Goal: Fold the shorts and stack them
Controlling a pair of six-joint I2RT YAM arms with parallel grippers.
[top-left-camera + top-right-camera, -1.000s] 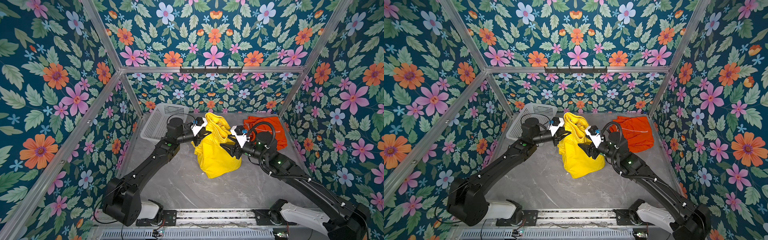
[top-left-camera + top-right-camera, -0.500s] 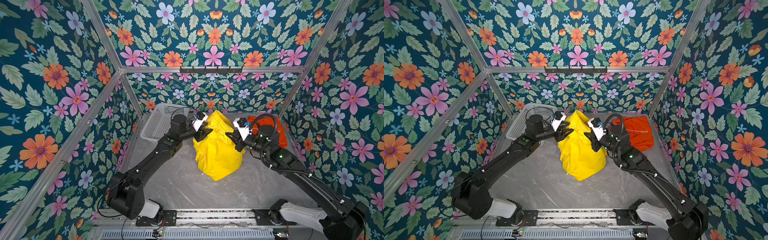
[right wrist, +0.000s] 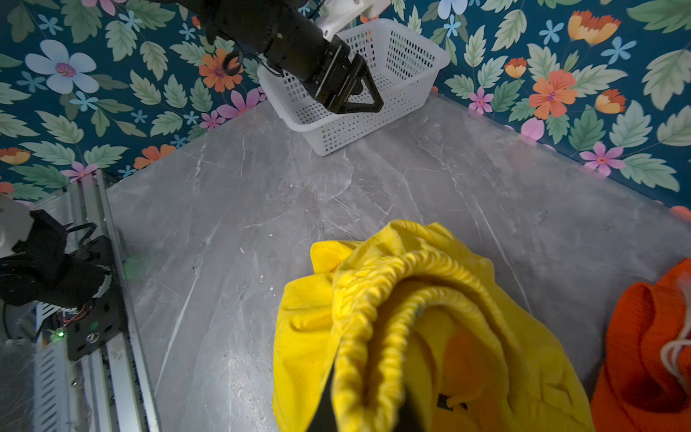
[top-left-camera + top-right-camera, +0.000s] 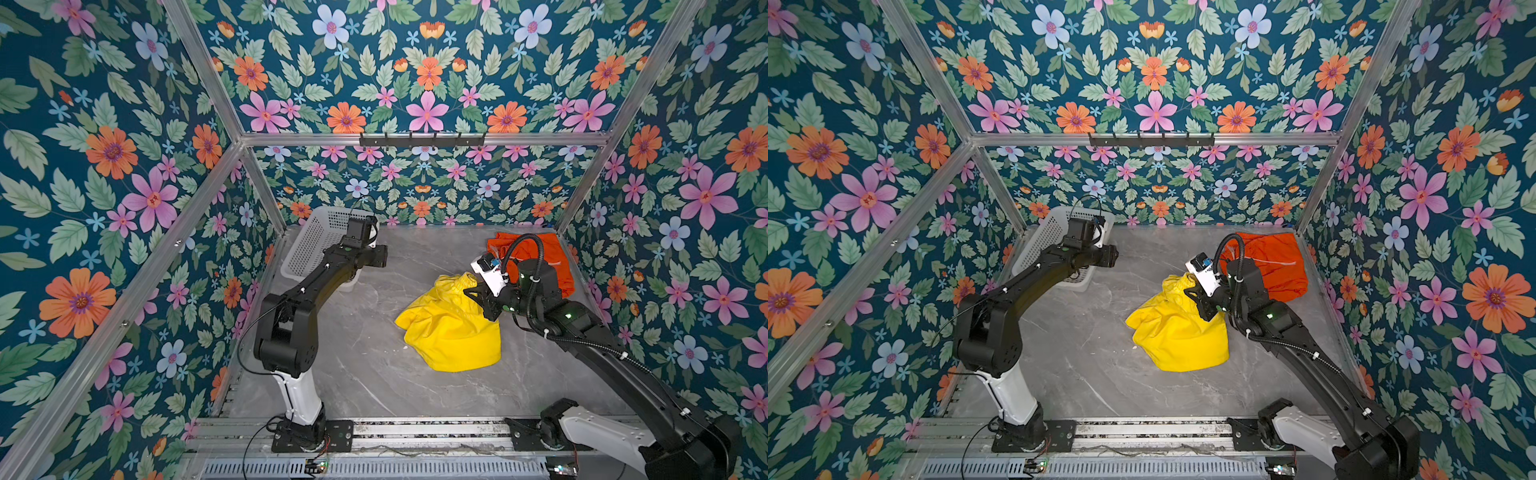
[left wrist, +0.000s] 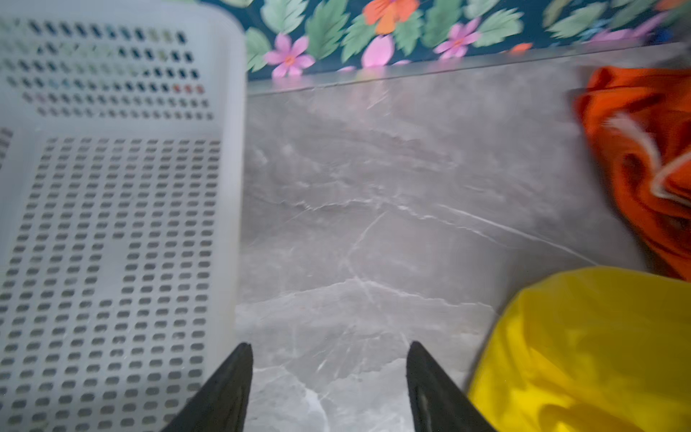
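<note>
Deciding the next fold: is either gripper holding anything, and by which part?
The right gripper is shut on the yellow shorts at the gathered waistband. The left gripper is open, holding nothing.

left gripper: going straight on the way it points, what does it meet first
The left gripper probably meets bare table first, between the white basket and the yellow shorts, then the back wall; depth is unclear.

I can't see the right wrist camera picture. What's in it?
The right end effector pinches the gathered waistband of the bright yellow shorts, which slump on a grey marble table. Orange shorts lie beside them, and farther off the left end effector hangs in front of a white perforated basket.
</note>
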